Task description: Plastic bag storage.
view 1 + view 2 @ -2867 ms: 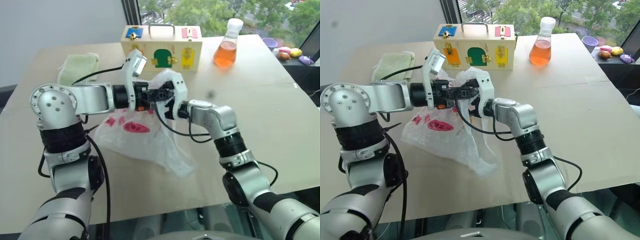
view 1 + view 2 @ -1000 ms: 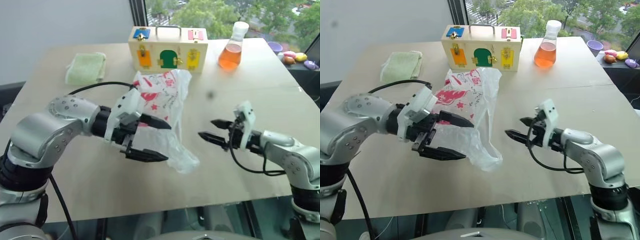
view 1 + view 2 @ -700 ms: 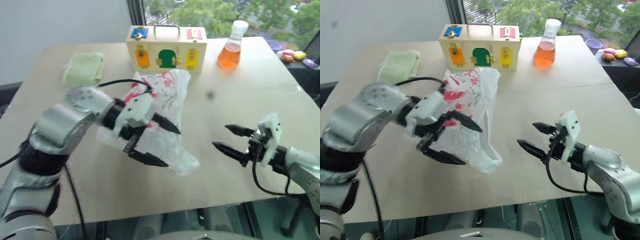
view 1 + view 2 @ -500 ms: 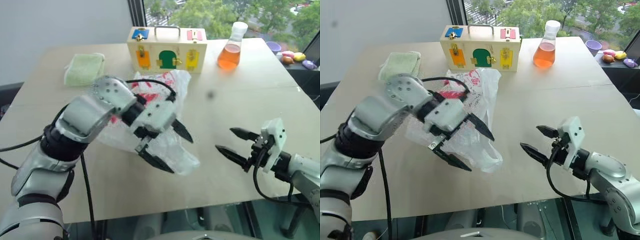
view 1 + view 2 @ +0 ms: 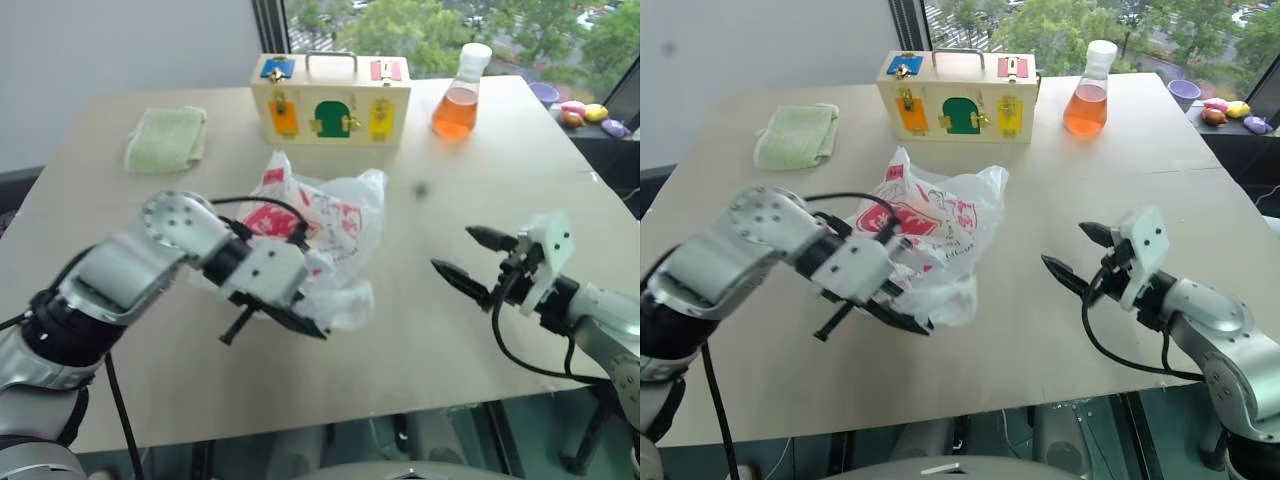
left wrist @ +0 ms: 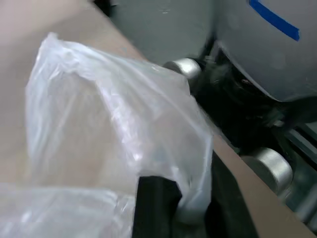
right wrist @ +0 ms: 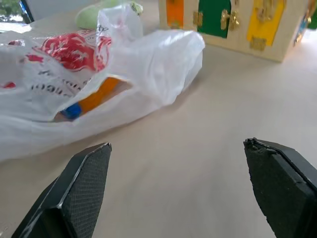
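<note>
Window-side tan table (image 5: 560,200): plastic bag (image 5: 325,225) is sitting mid-table, in front of the wooden latch box (image 5: 330,85). I'm pinching its near edge w/ left gripper (image 5: 300,325), clamped on film, prob to start gathering it. Right gripper (image 5: 470,260) is hovering beside it, jaws spread, empty, waiting.

Table (image 5: 560,160): plastic bag (image 5: 325,225) at centre. Wooden box (image 5: 330,85) at 12 o'clock from the bag, flask (image 5: 455,95) at 1 o'clock, folded cloth (image 5: 165,138) at 10 o'clock. Left gripper (image 5: 295,322) at the bag's 6 o'clock edge; right gripper (image 5: 468,262) at 3 o'clock, well apart.
</note>
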You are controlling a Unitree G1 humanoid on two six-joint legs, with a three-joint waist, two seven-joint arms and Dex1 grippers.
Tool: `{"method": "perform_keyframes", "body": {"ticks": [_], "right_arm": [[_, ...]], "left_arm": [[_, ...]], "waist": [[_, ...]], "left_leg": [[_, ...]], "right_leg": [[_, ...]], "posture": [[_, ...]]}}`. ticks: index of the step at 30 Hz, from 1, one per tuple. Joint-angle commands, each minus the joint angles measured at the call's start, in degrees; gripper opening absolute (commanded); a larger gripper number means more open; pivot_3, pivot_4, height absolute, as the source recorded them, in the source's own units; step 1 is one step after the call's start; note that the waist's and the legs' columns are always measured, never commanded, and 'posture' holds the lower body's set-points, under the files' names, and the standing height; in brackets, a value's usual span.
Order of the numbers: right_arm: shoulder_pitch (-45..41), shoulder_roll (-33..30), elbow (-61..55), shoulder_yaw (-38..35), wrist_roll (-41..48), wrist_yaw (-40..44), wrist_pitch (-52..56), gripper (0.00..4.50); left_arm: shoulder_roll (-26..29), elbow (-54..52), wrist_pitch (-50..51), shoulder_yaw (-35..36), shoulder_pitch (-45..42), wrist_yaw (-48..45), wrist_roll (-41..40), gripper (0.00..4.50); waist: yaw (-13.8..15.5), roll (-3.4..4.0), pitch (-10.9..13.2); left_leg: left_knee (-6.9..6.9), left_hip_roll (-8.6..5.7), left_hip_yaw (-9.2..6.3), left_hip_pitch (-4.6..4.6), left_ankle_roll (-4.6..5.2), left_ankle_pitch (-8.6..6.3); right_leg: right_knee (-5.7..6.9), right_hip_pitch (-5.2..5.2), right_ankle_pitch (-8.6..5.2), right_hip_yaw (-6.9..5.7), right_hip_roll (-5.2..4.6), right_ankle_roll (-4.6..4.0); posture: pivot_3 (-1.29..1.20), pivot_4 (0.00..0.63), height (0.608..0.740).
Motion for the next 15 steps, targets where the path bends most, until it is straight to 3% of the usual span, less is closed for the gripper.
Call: {"method": "perform_keyframes", "body": {"ticks": [1,7,12,15], "right_arm": [[-7.81,1.63,4.36,9.82,-7.67,-1.19,-3.20,4.50],[-20.79,10.55,20.27,21.55,-18.21,-3.26,-7.92,4.50],[-28.55,19.14,30.66,21.63,-18.71,-2.28,-9.88,4.50],[-35.28,25.45,42.97,21.91,-21.64,-4.96,-12.28,4.50]], "left_arm": [[3.35,1.47,-2.07,7.30,4.59,-0.30,1.46,0.09],[7.83,3.39,-4.62,15.42,13.29,-1.09,4.38,0.09],[9.85,6.15,-6.91,21.10,20.64,0.11,7.88,0.09],[8.31,5.46,-5.23,23.24,23.41,3.97,8.57,0.09]], "waist": [[-0.05,0.00,0.00],[-0.31,0.05,0.03],[-0.21,0.07,0.04],[-0.27,0.07,0.05]], "left_leg": [[0.01,0.00,-0.01,0.00,0.00,0.00],[-0.04,0.06,0.00,-0.03,-0.01,0.00],[-0.11,0.04,0.03,-0.15,-0.03,0.00],[-0.12,0.03,-0.01,-0.23,-0.04,0.00]], "right_leg": [[0.00,0.00,0.01,-0.02,0.00,-0.01],[0.02,-0.09,0.13,0.00,0.08,-0.23],[-0.02,-0.26,0.15,0.04,0.06,-0.26],[0.00,-0.32,0.15,-0.01,0.05,-0.27]], "posture": [[0.00,0.150,0.740],[0.00,0.150,0.740],[0.00,0.150,0.740],[0.00,0.150,0.740]]}}
